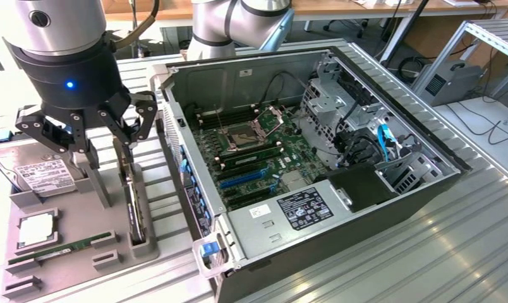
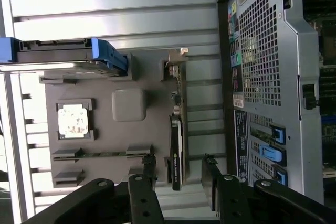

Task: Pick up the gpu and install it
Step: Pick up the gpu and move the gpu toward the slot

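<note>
Risk, as we judge it: the gpu [image 1: 136, 208] is thin and stands on edge in a narrow slot of the grey holder tray [image 1: 77, 265]. If the hand [image 1: 102, 145] closes off-centre, it could tilt the card or jam it against the slot walls. A finger coming down on the slot wall or on the card's top edge, not its faces, could knock the tray. A grip near one end may also let the long card swing or slip.

In the exterior view the gpu sits at the 3 o'clock edge of the tray, just beside the open computer case [image 1: 321, 240], at the case's 9 o'clock. The hard drive [image 1: 43, 177] is at the gpu's 10 o'clock, and the memory stick [image 1: 60, 248] is at its 8 o'clock.

The hand's fingers are spread wide apart and it holds nothing. It hovers above the tray. In the wrist view the hand [image 2: 177, 177] straddles the dark end of the gpu [image 2: 177, 153], one finger on either side with gaps showing, so we see no contact. The card's silver bracket [image 2: 176, 56] is at the far end from the hand.
</note>
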Controlling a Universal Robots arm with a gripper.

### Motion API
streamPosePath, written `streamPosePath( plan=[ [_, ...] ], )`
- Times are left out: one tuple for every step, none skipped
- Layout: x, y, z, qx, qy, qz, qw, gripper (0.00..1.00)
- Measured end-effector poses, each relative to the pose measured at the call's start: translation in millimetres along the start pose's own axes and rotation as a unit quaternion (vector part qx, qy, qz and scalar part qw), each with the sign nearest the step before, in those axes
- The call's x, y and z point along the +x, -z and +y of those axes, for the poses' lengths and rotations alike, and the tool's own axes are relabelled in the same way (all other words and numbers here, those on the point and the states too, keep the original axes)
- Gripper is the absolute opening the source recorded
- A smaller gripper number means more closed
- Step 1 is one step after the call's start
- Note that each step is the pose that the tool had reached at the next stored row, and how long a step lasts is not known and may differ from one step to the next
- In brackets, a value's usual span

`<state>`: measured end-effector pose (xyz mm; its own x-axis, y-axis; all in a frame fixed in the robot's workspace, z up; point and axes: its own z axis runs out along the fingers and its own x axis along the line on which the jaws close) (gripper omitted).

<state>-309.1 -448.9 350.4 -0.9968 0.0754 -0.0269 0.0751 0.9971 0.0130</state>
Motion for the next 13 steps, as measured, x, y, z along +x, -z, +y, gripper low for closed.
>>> streamPosePath(
  plan=[
    [0.0,-0.3,0.0,0.0000,0.000,0.0000,1.0000,0.48],
    [0.0,-0.7,0.0,0.0000,0.000,0.0000,1.0000,0.48],
    [0.0,-1.0,0.0,0.0000,0.000,0.0000,1.0000,0.48],
    [0.0,-1.4,0.0,0.0000,0.000,0.0000,1.0000,0.48],
    [0.0,-1.7,0.0,0.0000,0.000,0.0000,1.0000,0.48],
    [0.0,-2.1,0.0,0.0000,0.000,0.0000,1.0000,0.48],
    [0.1,-2.5,0.0,0.0000,0.000,0.0000,1.0000,0.48],
    [0.1,-2.9,0.0,0.0000,0.000,0.0000,1.0000,0.48],
    [0.1,-3.3,0.0,0.0000,0.000,0.0000,1.0000,0.48],
    [0.1,-3.6,0.0,0.0000,0.000,0.0000,1.0000,0.48],
    [0.1,-4.0,-0.1,0.0000,0.000,0.0000,1.0000,0.48],
    [0.1,-4.3,-0.1,0.0000,0.000,0.0000,1.0000,0.48],
    [0.1,-4.6,-0.1,0.0000,0.000,0.0000,1.0000,0.48]
  ],
)
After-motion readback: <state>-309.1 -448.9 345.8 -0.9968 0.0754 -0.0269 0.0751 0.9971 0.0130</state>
